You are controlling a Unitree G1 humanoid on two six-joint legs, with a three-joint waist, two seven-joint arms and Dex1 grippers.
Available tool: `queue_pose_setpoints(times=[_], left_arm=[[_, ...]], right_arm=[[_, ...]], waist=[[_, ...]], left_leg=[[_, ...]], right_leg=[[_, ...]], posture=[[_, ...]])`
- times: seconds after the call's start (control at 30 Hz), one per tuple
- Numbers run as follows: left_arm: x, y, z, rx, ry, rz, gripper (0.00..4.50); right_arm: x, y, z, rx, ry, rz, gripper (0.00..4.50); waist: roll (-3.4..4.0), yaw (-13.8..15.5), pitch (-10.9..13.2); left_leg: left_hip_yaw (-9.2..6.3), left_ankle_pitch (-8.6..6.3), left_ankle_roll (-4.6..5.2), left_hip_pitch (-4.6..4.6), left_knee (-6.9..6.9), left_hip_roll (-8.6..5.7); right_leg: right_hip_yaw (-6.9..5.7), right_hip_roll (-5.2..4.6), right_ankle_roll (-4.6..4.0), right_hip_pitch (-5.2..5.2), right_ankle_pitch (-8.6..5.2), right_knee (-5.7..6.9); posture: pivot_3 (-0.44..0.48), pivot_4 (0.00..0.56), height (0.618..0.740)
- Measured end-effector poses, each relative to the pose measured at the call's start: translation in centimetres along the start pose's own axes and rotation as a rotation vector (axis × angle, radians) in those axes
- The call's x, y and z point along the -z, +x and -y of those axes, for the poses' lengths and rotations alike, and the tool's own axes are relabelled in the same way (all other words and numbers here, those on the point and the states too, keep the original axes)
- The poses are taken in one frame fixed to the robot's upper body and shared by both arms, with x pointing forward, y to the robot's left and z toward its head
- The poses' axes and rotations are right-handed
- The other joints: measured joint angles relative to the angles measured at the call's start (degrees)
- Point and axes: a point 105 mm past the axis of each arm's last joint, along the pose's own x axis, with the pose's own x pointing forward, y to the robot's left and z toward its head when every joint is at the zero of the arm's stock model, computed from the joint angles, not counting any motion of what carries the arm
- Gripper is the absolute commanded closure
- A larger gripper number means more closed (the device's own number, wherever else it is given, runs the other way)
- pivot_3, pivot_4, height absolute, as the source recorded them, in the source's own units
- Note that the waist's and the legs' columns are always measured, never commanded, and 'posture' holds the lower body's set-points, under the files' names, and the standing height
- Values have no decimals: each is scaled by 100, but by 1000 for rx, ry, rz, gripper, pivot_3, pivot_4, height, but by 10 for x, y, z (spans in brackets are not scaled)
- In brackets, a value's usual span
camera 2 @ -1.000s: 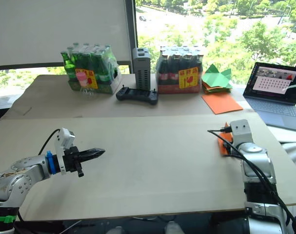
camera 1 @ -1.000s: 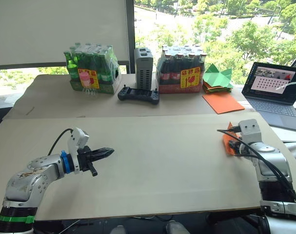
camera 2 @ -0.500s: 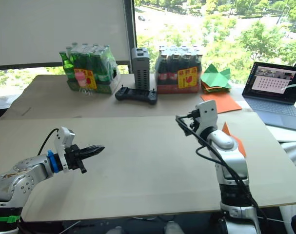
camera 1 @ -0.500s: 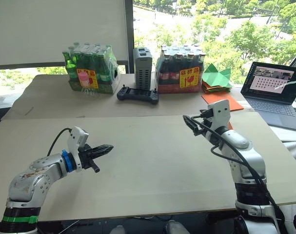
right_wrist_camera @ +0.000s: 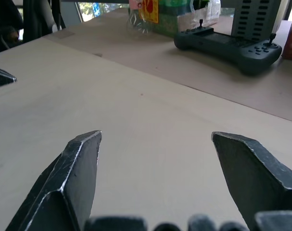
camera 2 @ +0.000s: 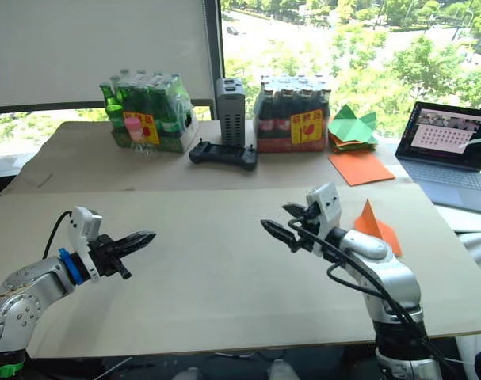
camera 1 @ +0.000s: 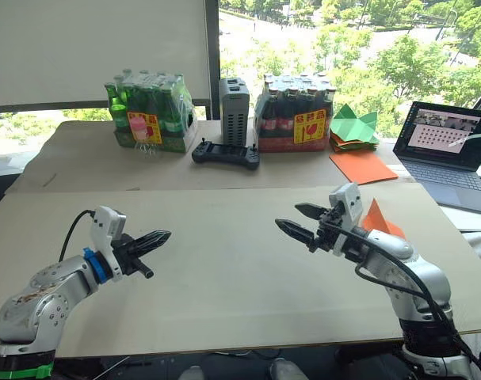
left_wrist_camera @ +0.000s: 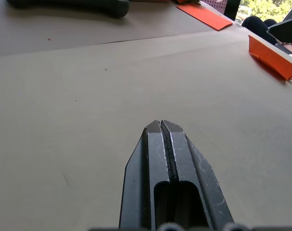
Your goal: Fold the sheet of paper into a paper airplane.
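On beige table [camera 1: 240, 261], pointed creased orange sheet of paper [camera 2: 372, 225] lies behind spread right tool [camera 2: 284, 223]; left tool [camera 1: 158, 237] pressed together.

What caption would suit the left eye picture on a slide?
Right gripper open and left gripper shut above the table, folded orange paper airplane lying behind the right arm.

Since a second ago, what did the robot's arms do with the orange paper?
The right gripper left the folded paper airplane at the table's right edge and swung toward the middle, fingers wide open and empty. The left gripper drew back slightly, fingers shut. The airplane stayed put.
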Motion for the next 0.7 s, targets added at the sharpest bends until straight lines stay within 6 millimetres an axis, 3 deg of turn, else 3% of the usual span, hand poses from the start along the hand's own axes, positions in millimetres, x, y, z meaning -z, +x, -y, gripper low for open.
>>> queue_pose_setpoints(times=[0.1,0.3,0.7], left_arm=[[-3,-2,-1,-14,-10,17,4500],[-19,3,-1,-11,-10,69,4500],[-12,-1,-1,-9,-46,41,4500]], right_arm=[[10,0,-8,-41,-19,-32,463],[8,8,-15,-62,-30,-6,463],[8,9,-14,-49,-23,-1,463]], waist=[[0,-17,0],[0,-4,0],[0,-7,0]], left_leg=[[2,0,0,3,1,0],[0,0,0,0,3,-1],[0,0,0,0,3,0]], right_leg=[[2,1,0,0,0,2],[1,1,0,1,0,1],[1,2,0,0,0,1]], posture=[[0,150,740],[0,150,740],[0,150,740]])
